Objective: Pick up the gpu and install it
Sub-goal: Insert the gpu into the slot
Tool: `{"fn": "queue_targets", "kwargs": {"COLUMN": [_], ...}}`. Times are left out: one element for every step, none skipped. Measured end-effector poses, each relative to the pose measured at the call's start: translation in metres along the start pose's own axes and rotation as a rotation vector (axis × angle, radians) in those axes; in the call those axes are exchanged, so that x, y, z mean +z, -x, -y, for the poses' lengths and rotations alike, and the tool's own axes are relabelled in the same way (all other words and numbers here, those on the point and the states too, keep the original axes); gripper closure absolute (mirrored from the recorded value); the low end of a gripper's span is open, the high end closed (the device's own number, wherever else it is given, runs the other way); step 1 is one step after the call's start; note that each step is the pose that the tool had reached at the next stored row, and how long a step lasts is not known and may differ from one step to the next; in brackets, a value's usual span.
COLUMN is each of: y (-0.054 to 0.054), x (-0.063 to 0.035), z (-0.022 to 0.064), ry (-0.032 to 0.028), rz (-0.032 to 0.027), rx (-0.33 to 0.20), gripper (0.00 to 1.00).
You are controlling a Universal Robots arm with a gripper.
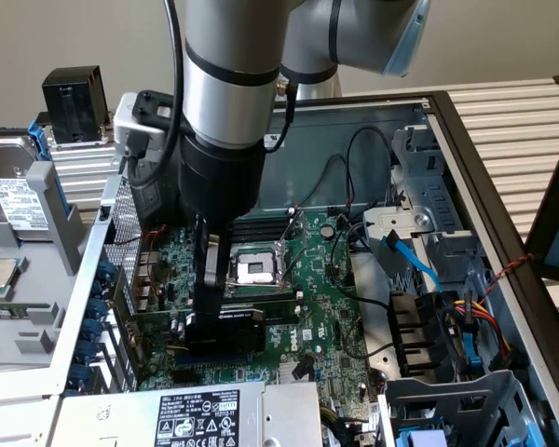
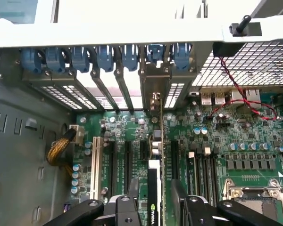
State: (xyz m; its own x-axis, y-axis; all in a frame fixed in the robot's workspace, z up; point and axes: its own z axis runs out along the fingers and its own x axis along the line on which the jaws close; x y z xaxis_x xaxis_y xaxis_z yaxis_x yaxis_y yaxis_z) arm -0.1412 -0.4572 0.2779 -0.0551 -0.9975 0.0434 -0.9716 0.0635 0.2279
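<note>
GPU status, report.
Tool open, fingers either side of the gpu. Card upright on edge on the motherboard, bracket end toward the case's rear slots. Nothing seen in the way.

You see a green motherboard (image 2: 212,136); the gpu (image 1: 225,326) shows a black shroud on green board; blue slot clips (image 2: 106,54) line up; a red-and-black twisted wire (image 2: 236,96) crosses; the gripper (image 2: 155,207) is black

Tool (image 1: 208,321) hides gpu (image 1: 235,326) in part; label text legible.
</note>
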Motion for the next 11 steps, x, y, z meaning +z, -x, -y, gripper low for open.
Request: {"fn": "queue_targets", "kwargs": {"y": [0.000,0.000,0.000,-0.001,-0.001,-0.001,-0.001,-0.001,-0.001,-0.001,-0.001], "x": [-0.0023,-0.0045,-0.0069,-0.0095,-0.0120,-0.0151,-0.0182,-0.0216,-0.0245,-0.0272,-0.0279], "z": [-0.0007,-0.0015,-0.0023,-0.0032,-0.0041,-0.0050,-0.0056,-0.0065,-0.0072,-0.0079,-0.0080], "ry": [-0.0013,-0.0026,-0.0036,-0.0047,-0.0057,-0.0063,-0.0066,-0.0072,-0.0077,-0.0081,-0.0081], "rz": [-0.0012,-0.0024,-0.0034,-0.0042,-0.0049,-0.0058,-0.0064,-0.0066,-0.0069,-0.0070,-0.0071], "rx": [0.000,0.001,0.001,0.001,0.001,0.001,0.001,0.001,0.002,0.002,0.002], "gripper": [0.60,0.60,0.60,0.60,0.60,0.60,0.60,0.60,0.60,0.60,0.60]}}
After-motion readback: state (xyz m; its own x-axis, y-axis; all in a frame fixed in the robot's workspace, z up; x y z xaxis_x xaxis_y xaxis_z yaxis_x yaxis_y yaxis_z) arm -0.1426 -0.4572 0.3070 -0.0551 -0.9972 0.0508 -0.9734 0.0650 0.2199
